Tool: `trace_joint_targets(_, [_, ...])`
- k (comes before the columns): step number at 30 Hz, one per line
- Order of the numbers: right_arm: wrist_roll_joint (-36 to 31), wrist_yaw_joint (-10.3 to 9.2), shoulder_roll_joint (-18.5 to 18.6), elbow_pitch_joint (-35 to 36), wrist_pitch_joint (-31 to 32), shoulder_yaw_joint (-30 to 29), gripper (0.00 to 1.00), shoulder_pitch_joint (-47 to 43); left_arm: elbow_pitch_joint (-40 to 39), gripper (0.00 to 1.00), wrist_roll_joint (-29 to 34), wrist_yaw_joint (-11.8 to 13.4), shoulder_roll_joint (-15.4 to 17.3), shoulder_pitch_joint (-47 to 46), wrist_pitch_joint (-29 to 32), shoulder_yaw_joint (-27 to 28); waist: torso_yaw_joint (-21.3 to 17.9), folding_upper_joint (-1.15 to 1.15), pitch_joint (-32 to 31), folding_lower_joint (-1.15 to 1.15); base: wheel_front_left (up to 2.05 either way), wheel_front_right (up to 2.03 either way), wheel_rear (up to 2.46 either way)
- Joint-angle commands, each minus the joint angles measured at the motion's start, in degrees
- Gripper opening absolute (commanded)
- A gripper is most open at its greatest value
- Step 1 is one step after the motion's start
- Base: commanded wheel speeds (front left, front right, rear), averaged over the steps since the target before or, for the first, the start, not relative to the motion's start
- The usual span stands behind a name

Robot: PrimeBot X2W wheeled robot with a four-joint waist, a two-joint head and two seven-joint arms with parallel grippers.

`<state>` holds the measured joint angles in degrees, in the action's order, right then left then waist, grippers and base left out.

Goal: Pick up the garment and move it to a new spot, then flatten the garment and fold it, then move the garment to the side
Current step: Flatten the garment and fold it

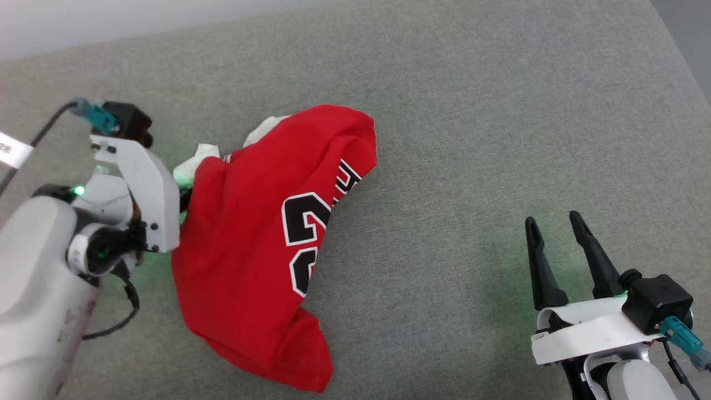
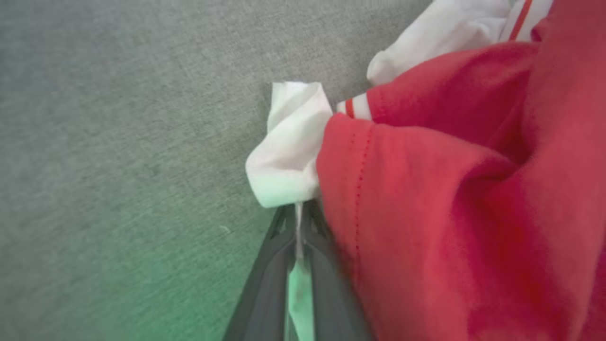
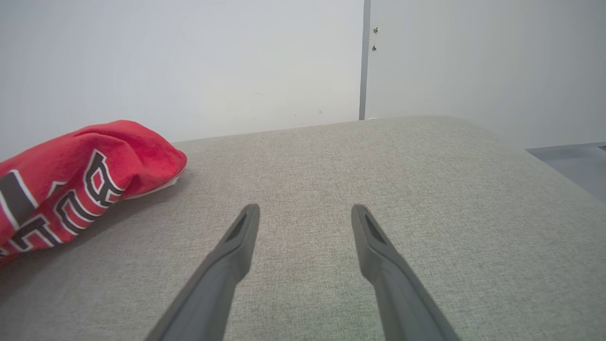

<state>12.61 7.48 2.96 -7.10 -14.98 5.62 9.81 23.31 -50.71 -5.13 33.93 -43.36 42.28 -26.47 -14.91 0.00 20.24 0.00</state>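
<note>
- The garment (image 1: 250, 239) is a red jersey-style shirt, bunched into a long rumpled heap on the grey fabric surface (image 1: 472, 139). In the head view it lies left of the middle.
- Large black lettering (image 1: 304, 233) with a white outline runs across the red cloth. Folds break it up, so it shows only in part and cannot be read whole.
- White sleeve cloth (image 2: 289, 151) pokes out at the heap's upper left edge, with a second white fold farther back.
- A narrow strip of red-and-white striped trim (image 2: 352, 106) sits where the white cloth meets the red.
- A stitched hem runs along the red edge in the left wrist view, and the red body falls in deep soft folds.
- The left gripper (image 2: 298, 213) is at the garment's left edge. Its two dark fingers are pressed together on the white sleeve cloth, and a thin sliver of it shows between them.
- In the head view the red cloth covers those fingertips, and the gripper's white bracket touches the heap.
- The right gripper (image 1: 552, 218) is at the lower right, well apart from the garment. Its fingers are spread and hold nothing, low over bare grey fabric.
- In the right wrist view the lettered end of the heap rests on the surface at the far left, before a pale wall (image 3: 189, 57).
</note>
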Motion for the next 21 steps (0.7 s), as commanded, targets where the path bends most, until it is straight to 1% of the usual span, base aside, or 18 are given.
trace_joint_targets(1, [-0.5, 0.03, -0.1, -0.2, -0.3, -0.6, 1.0, -0.4, -0.3, 0.0, 0.3, -0.3, 0.7, -0.7, -0.4, 0.3, 0.6, 0.0, -0.7, 0.0, 0.0, 0.0, 0.0])
trace_joint_targets(4, [-0.8, 0.03, -0.1, -0.4, -0.3, -1.0, 1.0, -1.1, -1.4, 0.0, 0.3, 0.2, 1.6, -1.1, -0.6, 0.9, 1.5, 0.0, -1.7, 0.0, 0.0, 0.0, 0.0])
trace_joint_targets(7, [-0.9, 0.03, -0.1, -0.7, -0.3, -0.9, 1.0, -1.3, -2.8, 0.0, 1.2, 0.6, 3.5, -1.0, -0.7, 1.1, 2.7, 0.0, -2.9, 0.0, 0.0, 0.0, 0.0])
trace_joint_targets(15, [-1.6, 0.03, -0.1, -1.2, -0.3, -1.1, 1.0, -2.5, -7.2, 0.0, 0.7, 2.4, 7.0, 1.4, 0.4, 2.6, 6.4, 0.0, -6.0, 0.0, 0.0, 0.0, 0.0])
trace_joint_targets(19, [-1.9, 0.03, -0.1, -1.4, -0.3, -1.4, 1.0, -3.4, -10.5, 0.0, -0.1, 4.1, 9.0, 4.2, 1.1, 3.7, 8.8, 0.0, -7.6, 0.0, 0.0, 0.0, 0.0])
trace_joint_targets(20, [-2.0, 0.03, -0.1, -1.5, -0.3, -1.5, 1.0, -3.6, -11.6, 0.0, -0.3, 4.7, 9.6, 5.1, 1.3, 4.0, 9.4, 0.0, -7.9, 0.0, 0.0, 0.0, 0.0])
trace_joint_targets(21, [-2.2, 0.03, -0.1, -1.6, -0.3, -1.6, 1.0, -3.6, -13.3, 0.0, -0.9, 5.9, 10.7, 7.0, 1.8, 4.7, 10.5, 0.0, -8.6, 0.0, 0.0, 0.0, 0.0])
